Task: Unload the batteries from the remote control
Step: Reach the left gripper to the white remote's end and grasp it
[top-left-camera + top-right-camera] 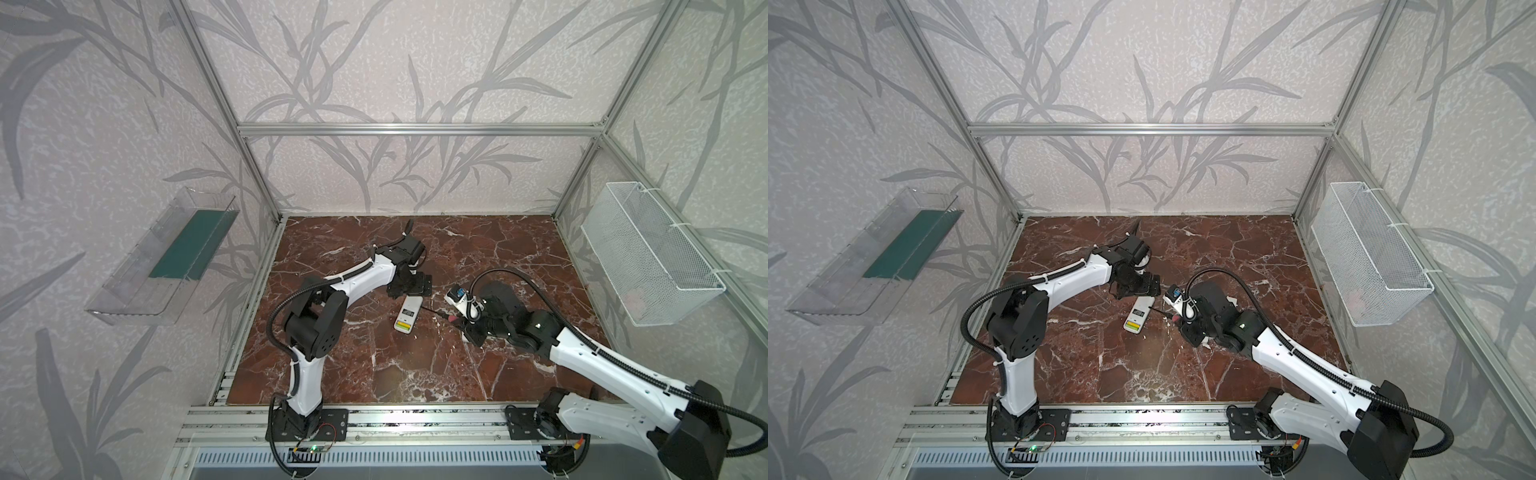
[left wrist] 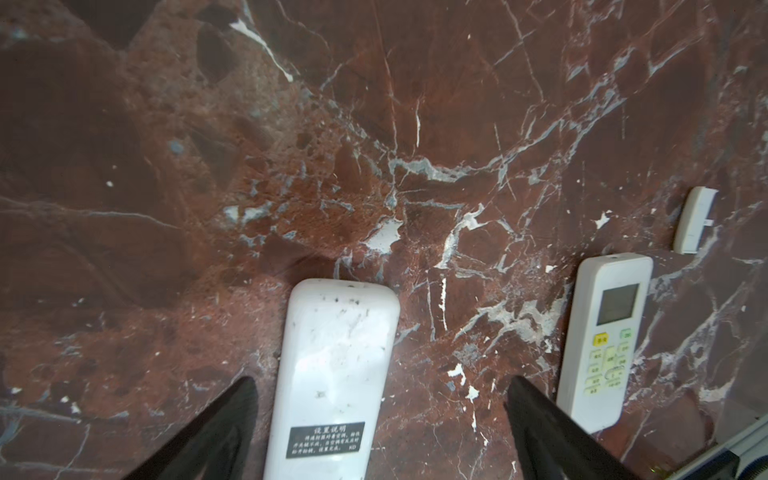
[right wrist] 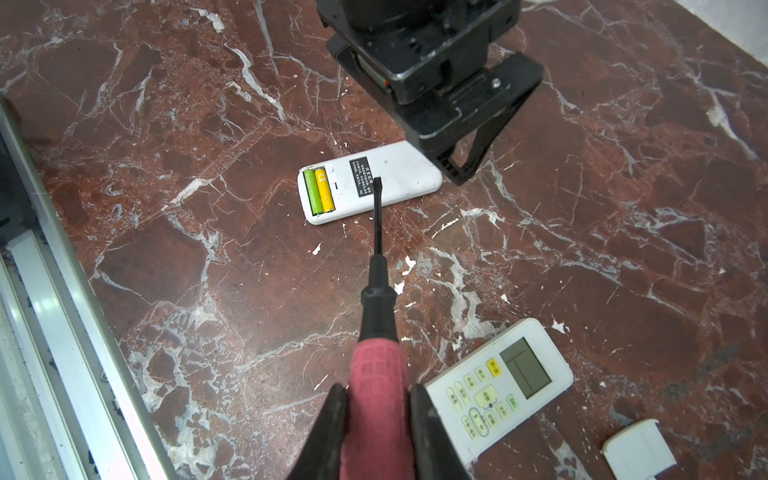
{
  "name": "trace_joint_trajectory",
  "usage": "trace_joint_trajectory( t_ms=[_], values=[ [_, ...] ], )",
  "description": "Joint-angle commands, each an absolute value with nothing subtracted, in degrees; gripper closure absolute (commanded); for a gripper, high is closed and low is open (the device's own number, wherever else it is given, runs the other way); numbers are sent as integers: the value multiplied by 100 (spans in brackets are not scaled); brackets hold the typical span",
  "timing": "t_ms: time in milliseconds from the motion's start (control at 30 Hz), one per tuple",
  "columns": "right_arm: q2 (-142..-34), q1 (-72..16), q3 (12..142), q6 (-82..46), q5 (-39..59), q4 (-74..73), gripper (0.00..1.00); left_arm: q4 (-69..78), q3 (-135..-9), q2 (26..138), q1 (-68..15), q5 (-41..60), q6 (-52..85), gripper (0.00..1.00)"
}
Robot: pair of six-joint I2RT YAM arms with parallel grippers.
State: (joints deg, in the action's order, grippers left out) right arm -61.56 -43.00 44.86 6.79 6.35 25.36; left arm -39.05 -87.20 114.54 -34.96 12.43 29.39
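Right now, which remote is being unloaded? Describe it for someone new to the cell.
On the red marble table, look at its middle. The white remote there lies face down, one end under the open left hand. Unlike the face-up remote nearby with screen and buttons, it shows a black label and an open bay holding green and yellow batteries.

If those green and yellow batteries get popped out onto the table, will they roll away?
Probably. The batteries are smooth round cylinders and the table looks flat and polished, so they could roll sideways. Right now they sit snug side by side in the remote, so they likely won't budge without prying. They look stiff, not bendy.
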Motion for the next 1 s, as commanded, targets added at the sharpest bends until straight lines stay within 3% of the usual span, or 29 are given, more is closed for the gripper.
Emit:
trace_joint_trajectory(
  t_ms=[0, 267, 667, 967],
  values=[
    [-6108, -4376, 4465, 581, 563, 2665, 100, -4545, -8998, 11684, -3563, 844, 2810, 7],
    [-6156, -4437, 4421, 589, 632, 2595, 100, -4778, -9276, 12098, -3685, 633, 2730, 9],
    [-6480, -4633, 4742, 724, 609, 2921, 100, -4990, -9519, 12519, -3828, 468, 2610, 29],
    [-6956, -5064, 5186, 872, 153, 3220, 100, -4993, -9405, 12611, -3871, 431, 2715, 65]
  ],
)
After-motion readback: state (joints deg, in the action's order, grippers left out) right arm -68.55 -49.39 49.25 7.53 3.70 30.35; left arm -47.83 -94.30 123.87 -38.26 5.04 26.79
